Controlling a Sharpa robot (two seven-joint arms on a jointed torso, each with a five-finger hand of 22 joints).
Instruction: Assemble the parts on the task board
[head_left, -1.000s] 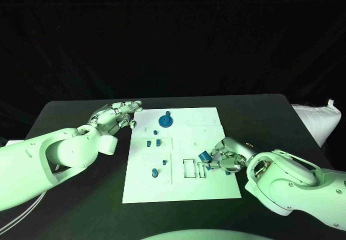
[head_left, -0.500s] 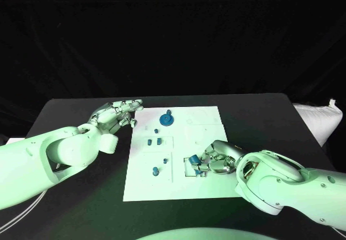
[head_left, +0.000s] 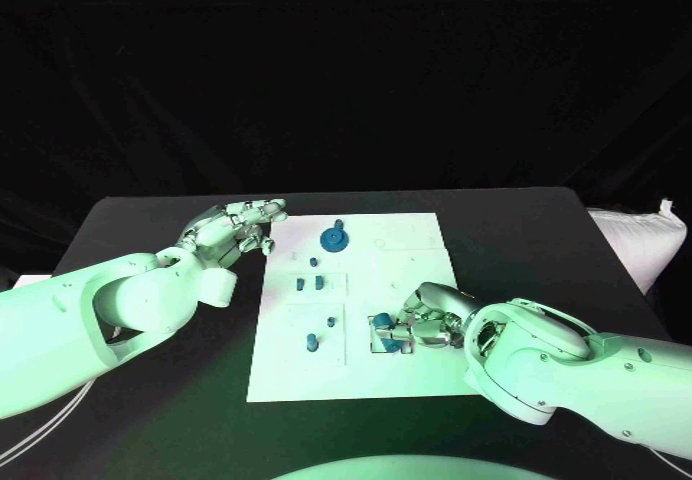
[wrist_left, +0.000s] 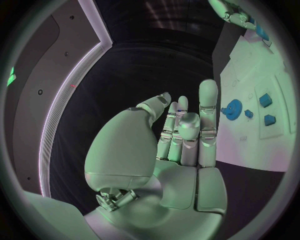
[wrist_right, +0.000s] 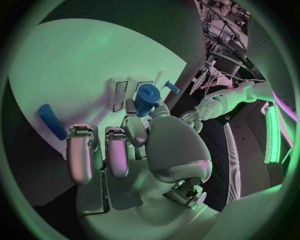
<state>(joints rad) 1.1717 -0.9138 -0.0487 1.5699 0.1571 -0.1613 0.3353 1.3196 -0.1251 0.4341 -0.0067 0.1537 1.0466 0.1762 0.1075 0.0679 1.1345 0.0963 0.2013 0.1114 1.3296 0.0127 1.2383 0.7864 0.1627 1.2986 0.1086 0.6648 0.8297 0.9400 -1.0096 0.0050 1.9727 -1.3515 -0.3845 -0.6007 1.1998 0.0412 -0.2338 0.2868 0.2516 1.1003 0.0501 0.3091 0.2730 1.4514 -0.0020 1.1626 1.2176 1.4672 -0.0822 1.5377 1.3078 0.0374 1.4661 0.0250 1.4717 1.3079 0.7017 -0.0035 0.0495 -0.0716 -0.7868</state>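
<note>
holding a blue peg (wrist_right: 147, 98) over the task board (head_left: 418, 268), the right robot hand (head_left: 427, 322) should line it up with the slots (wrist_right: 126, 92) before pressing down; left robot hand (head_left: 231, 231) rests open, empty

task board (head_left: 361, 300) mid-table, left hand (head_left: 231, 232) beside its far-left corner, right hand (head_left: 423, 322) over its near-right part

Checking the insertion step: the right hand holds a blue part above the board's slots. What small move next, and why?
Probably lower the blue part into the slot beneath it: the right hand pinches it just over the task board, apparently not yet seated.
</note>
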